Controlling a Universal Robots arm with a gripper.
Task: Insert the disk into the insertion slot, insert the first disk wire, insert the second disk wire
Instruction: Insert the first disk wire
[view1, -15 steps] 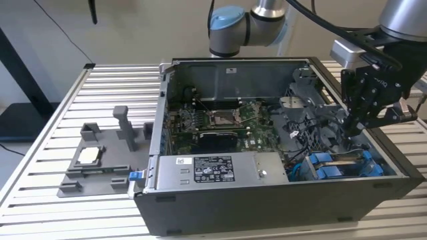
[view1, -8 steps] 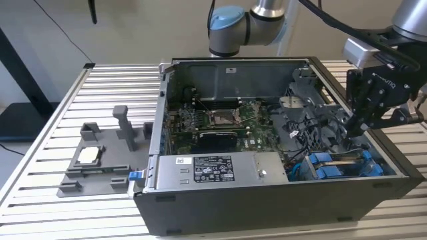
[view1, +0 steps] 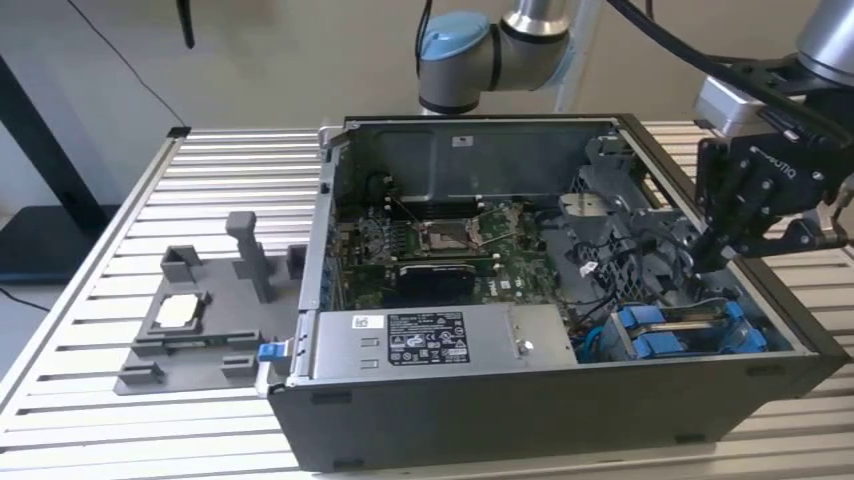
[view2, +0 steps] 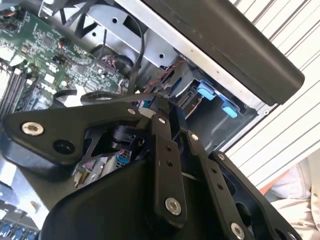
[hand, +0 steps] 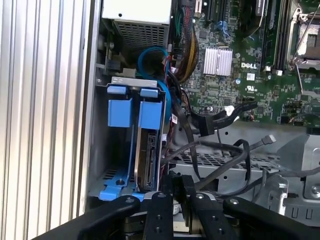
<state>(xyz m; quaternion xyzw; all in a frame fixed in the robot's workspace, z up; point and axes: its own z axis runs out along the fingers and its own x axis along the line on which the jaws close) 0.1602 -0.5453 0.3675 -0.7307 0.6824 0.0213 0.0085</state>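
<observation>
Slatted aluminium table top (view1: 227, 160) carries the dark grey open computer case (view1: 534, 420), and beside it, toward the exterior view's left, sits a grey plastic fixture block (view1: 200, 320) with upright posts. Inside the case lies the green motherboard (view1: 441, 250), and along the near wall the grey labelled power-supply box (view1: 414, 345). I hang as the black two-fingered gripper (view1: 707, 255) over the case's end at the exterior view's right, with my arm's grey and blue joint (view1: 461, 55) behind the case. The narrow grey drive-bay cage with blue plastic parts (view1: 650, 345) sits in the near corner on that side, just below me. In the first wrist view the flat silver-grey hard drive in its bright blue carrier (hand: 149, 162) stands on edge inside that cage (hand: 132, 80), its bare connector edge facing the case's interior. In the exterior view the same drive (view1: 691, 322) shows between the blue pieces. Loose black cables (hand: 220, 160) loop across the metal floor between the cage and the motherboard (hand: 225, 85). One flat black cable ends in a free connector (hand: 206, 125) that hangs apart from the drive. In both wrist views my jaws are drawn together, tips (hand: 181, 182) with barely a gap between them (view2: 166, 112). Black cables pass right by those tips, and I cannot tell whether any is pinched there.
</observation>
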